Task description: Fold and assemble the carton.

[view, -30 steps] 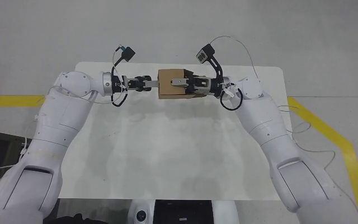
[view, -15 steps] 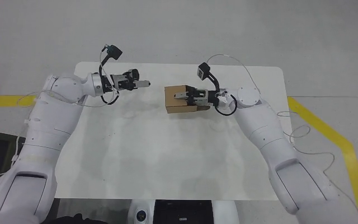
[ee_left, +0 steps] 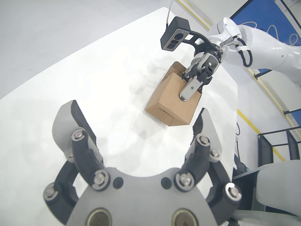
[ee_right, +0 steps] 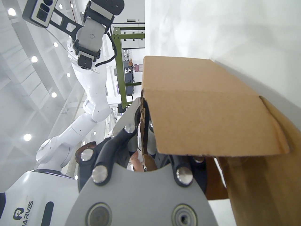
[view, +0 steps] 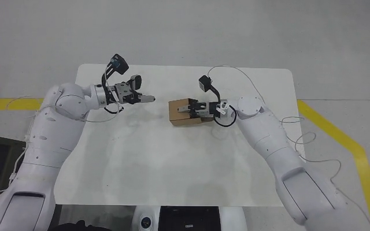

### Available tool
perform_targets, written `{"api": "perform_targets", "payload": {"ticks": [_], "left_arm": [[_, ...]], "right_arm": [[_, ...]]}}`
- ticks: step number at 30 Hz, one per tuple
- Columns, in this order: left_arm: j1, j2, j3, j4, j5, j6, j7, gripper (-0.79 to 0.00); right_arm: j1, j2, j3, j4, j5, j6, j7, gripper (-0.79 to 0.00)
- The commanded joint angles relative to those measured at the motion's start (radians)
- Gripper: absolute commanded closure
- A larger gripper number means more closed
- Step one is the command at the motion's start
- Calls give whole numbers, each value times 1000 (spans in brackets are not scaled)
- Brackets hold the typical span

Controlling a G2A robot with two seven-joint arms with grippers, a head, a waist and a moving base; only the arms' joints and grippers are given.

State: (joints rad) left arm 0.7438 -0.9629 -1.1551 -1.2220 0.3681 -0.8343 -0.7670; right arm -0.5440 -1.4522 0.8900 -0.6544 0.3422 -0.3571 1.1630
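A brown carton [view: 180, 114] lies on its side on the white table [view: 173, 167], its open end with loose flaps turned toward the right arm. My right gripper [view: 193, 107] is shut on the carton's upper wall, one finger lying flat on the outside [ee_left: 188, 90] and the other inside. The right wrist view has that wall [ee_right: 200, 114] pinched edge-on in the right gripper [ee_right: 143, 123]. My left gripper [view: 144, 99] hangs over the table left of the carton, apart from it. It stands open and empty [ee_left: 137, 111], facing the carton's closed end [ee_left: 169, 109].
The table's far edge [view: 185, 68] runs just behind both grippers. A cable [view: 231, 69] loops off the right wrist camera. Bare tabletop stretches between the carton and the near edge.
The left gripper has drawn back leftward from the carton's left side. The right gripper has lowered the carton.
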Motion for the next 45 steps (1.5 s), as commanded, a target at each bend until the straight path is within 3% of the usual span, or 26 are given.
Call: {"api": "perform_targets", "payload": {"ticks": [1,2,3,4,7,16,24,35,45], "left_arm": [[15,4,-7,-17,40,-16,26,-785],[23,5,-11,-24,56,-26,39,-785],[30,7,-14,-32,72,-35,50,-785],[36,9,-17,-40,90,-42,62,-785],[57,13,-24,-63,139,-64,98,-785],[102,21,-40,-140,320,-160,231,-785],[136,8,-10,-174,639,-178,538,-785],[114,-11,104,-113,1054,-178,904,-785],[24,-48,222,-1,1163,-148,1038,-785]], "right_arm": [[-5,3,5,-8,-6,6,-3,-268],[-7,6,8,-14,-9,9,-3,-354],[-10,8,11,-19,-11,13,-2,-557],[-12,10,14,-25,-14,17,-2,-659],[-22,18,27,-45,-19,31,5,-751],[-69,60,106,-160,-10,64,48,-785],[-139,105,191,-317,-15,121,111,-785],[-228,145,276,-495,28,150,164,-785],[-281,159,292,-583,74,171,160,-785]]}}
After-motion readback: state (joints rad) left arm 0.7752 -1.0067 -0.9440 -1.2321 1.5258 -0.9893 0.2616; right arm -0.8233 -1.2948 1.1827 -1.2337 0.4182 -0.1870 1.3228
